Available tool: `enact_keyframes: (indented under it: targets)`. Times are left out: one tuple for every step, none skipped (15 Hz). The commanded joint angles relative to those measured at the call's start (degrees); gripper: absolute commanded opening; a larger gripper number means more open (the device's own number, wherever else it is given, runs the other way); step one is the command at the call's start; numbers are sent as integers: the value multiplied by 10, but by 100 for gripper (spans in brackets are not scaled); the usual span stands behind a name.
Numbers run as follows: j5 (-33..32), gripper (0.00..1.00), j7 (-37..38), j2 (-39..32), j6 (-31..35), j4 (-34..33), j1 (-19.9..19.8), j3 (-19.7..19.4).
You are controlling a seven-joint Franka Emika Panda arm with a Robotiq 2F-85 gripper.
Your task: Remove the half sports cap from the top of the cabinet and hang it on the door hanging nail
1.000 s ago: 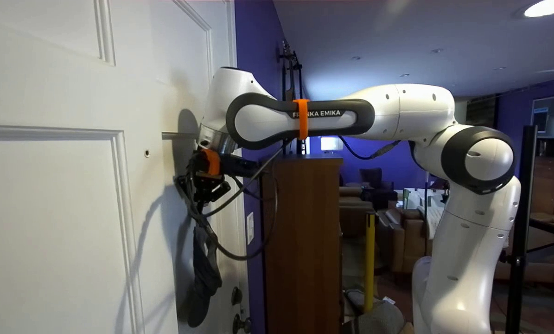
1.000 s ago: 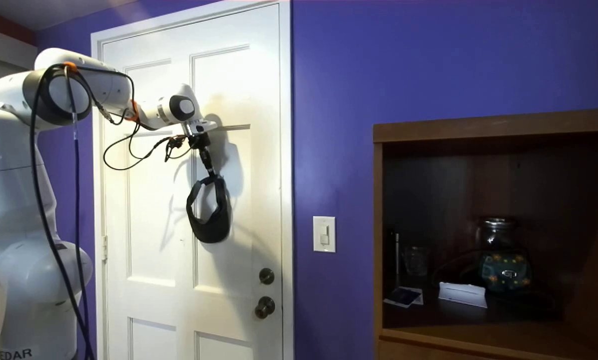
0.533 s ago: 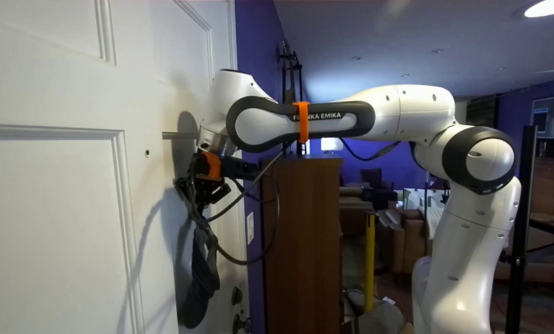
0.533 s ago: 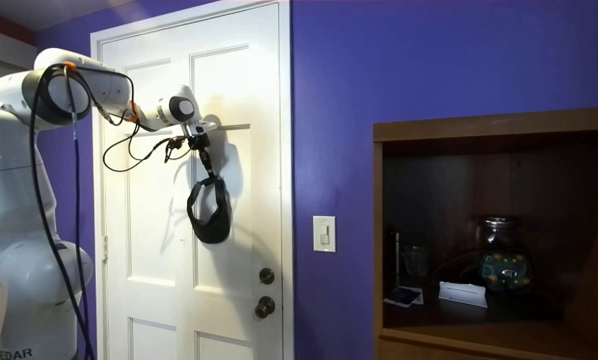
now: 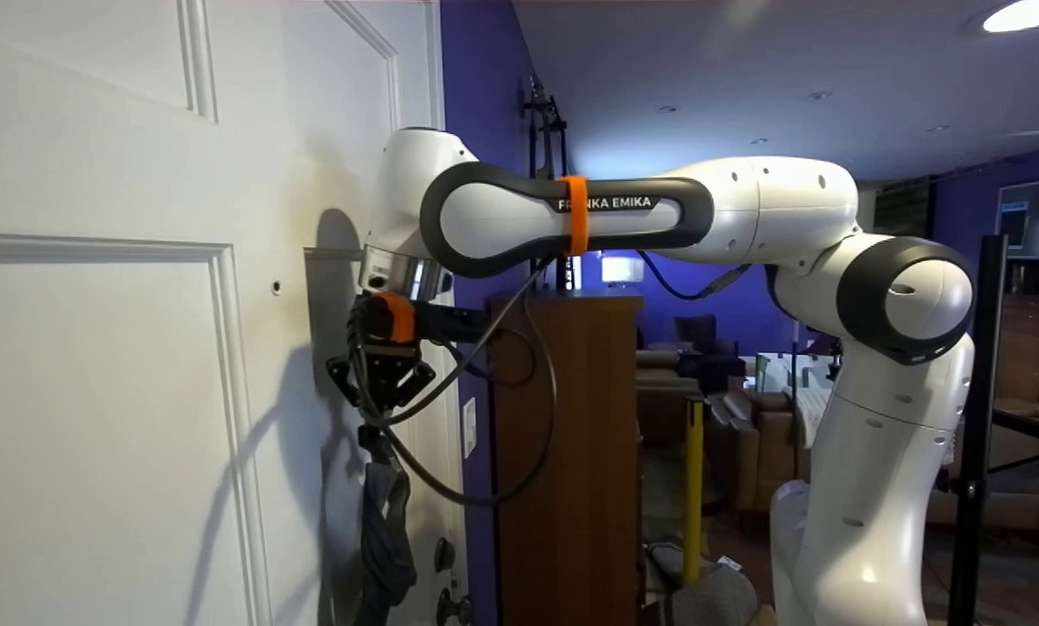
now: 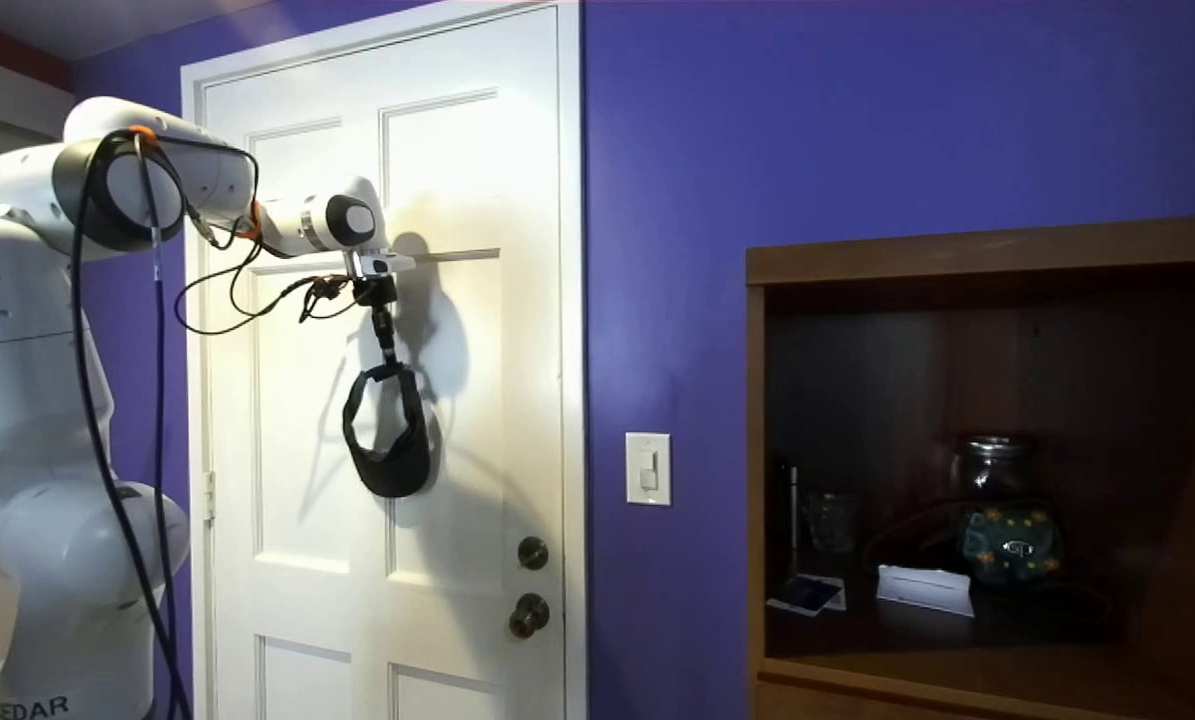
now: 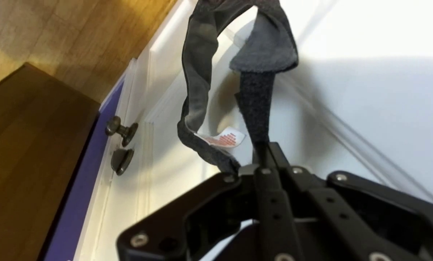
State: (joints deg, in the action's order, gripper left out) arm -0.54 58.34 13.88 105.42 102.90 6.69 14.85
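White panelled door (image 6: 302,470), shut in its frame. Hand (image 7: 269,148) in front of the door, pointing down, fingers closed on the strap (image 7: 258,105) of the cap (image 6: 397,474); grip clearest in the wrist view, strap pinched at the tips. Cap is black. In an exterior view it hangs as an open loop before the door's middle, visor lowest; whether any part touches the door, cannot tell. White tag (image 7: 228,139), red print, on its band.

Nail (image 5: 276,287): tiny dark dot on the door, between two panels. Cap hangs apart from it.

Arm (image 5: 771,209) stretched out before the door in both exterior views. Shadow (image 6: 445,345) thrown on the door.

Knob (image 6: 529,615) and deadbolt (image 6: 533,552) near the door's free edge, deadbolt the higher. Light switch (image 6: 648,468) on the purple wall (image 6: 677,150), just beside the door, knob side.

Cabinet (image 5: 567,452), dark brown, on that same side of the door, beyond the switch. Open front holds a lidded jar (image 6: 995,465), flowered bag (image 6: 1012,545), white card (image 6: 924,590). Wood floor (image 7: 75,36) at the door's foot.
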Motion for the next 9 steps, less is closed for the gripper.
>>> enact_keyframes:
  targets:
    - [17,0,39,8,-40,1,14,13]
    - [12,0,47,2,-44,1,17,19]
    - [5,0,56,-1,-43,4,19,25]
    - [-7,0,69,-2,-32,9,19,32]
    - [-15,0,77,-8,-17,13,19,37]
    - [-20,0,84,-14,-11,11,21,42]
    - [-31,0,91,-19,1,11,23,48]
    - [-44,0,106,-22,14,16,23,53]
    - [-48,0,114,-26,24,16,27,56]
